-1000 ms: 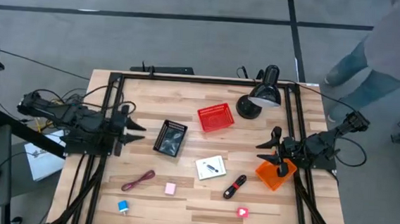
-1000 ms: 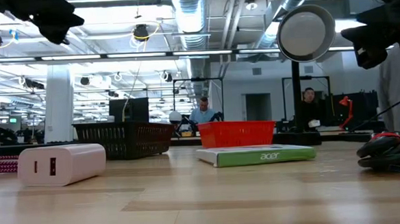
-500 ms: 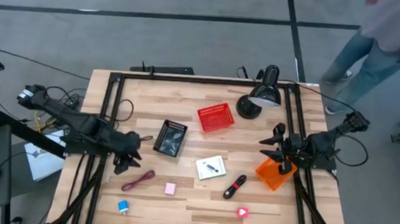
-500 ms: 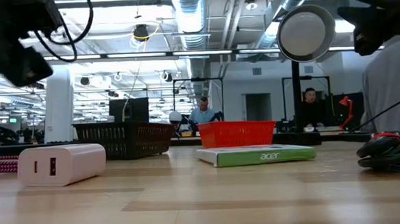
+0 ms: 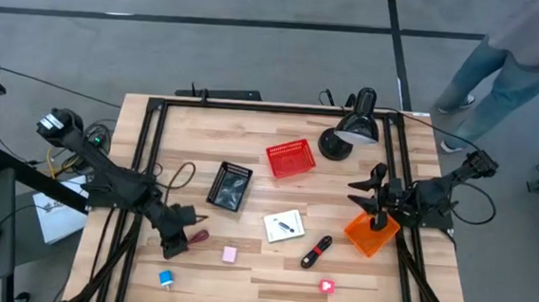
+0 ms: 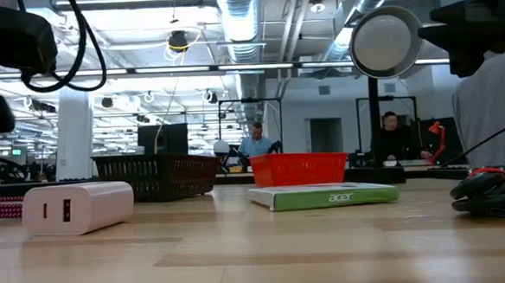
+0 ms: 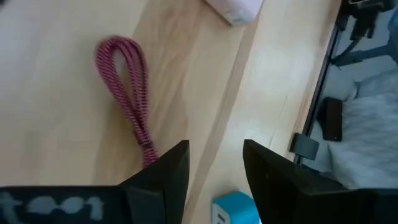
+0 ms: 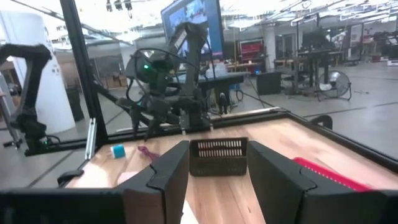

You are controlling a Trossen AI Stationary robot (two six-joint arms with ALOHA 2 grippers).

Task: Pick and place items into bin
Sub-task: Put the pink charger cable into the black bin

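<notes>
Two hands are in view. Left hand (image 5: 176, 242) hovers over the maroon cord (image 7: 129, 93) at the worktop's (image 5: 242, 273) 8 o'clock area, fingers (image 7: 166, 171) parted, holding nothing. Pink block (image 5: 230, 254) lies just beside the cord; blue cube (image 5: 165, 278) lies near, toward 7 o'clock. Right hand (image 5: 373, 192) waits at 3 o'clock, open and empty, above the orange bin (image 5: 370, 234).
</notes>
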